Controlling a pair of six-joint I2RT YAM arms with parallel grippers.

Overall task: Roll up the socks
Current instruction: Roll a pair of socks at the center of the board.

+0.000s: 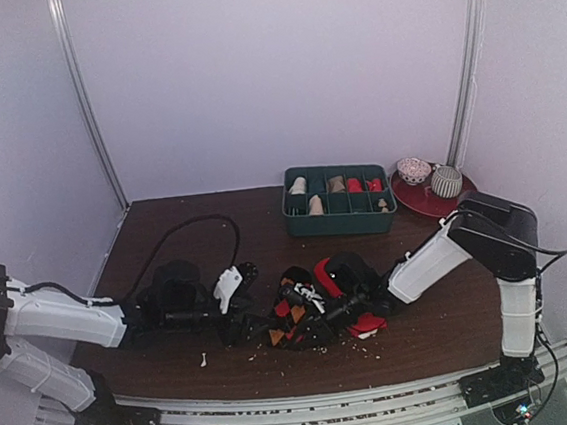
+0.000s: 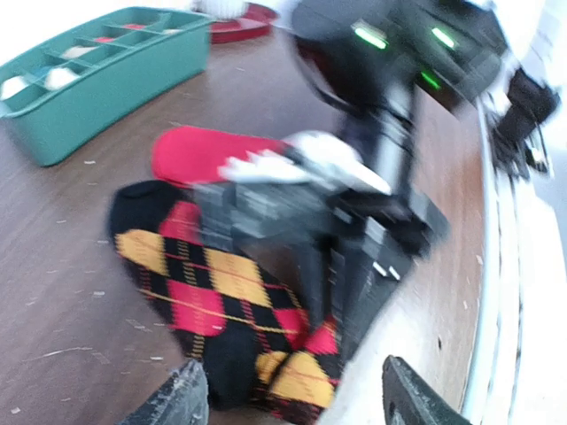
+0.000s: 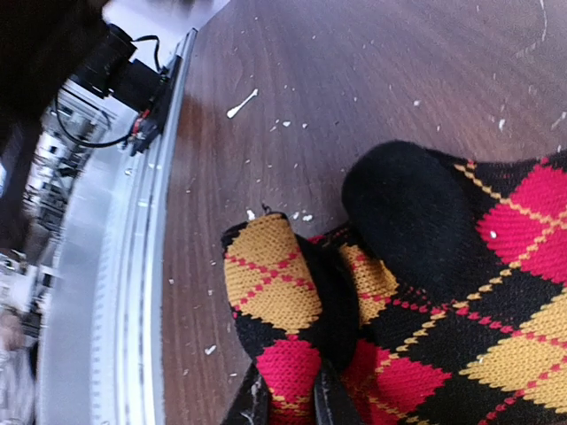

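1. The left arm (image 1: 63,319) lies low. It reaches from the near left corner toward the middle of the tabletop (image 1: 260,230) with the forearm almost flat, and a black cable loops behind the wrist.
2. The left tool (image 2: 294,394) is open, with its fingers (image 2: 182,403) spread wide at the near end of the argyle sock and nothing clamped as far as I can see. Only the fingertips show in its own view; the bottom edge cuts off the rest.
3. The argyle sock (image 2: 213,283) sits mid-tabletop near the front edge, bunched up between the two tools. The red sock (image 2: 199,150) is right behind it, touching it and partly hidden under the other tool. From the top camera they're one dark jumble, so I honestly can't tell where one ends.
4. The right tool (image 3: 288,398) is closed on a folded edge of the argyle sock. Its fingers pinch the fabric at the very bottom of its own view and are mostly cropped. In the left wrist view it's just a blurry dark block on top of the sock.
5. The right arm (image 1: 424,264) has its elbow up high on the right, with the forearm sloping down and left to the socks.
6. The green tray (image 1: 340,225) is at the back, with the red plate (image 1: 408,200) just beside it. What's in them is too small to make out.
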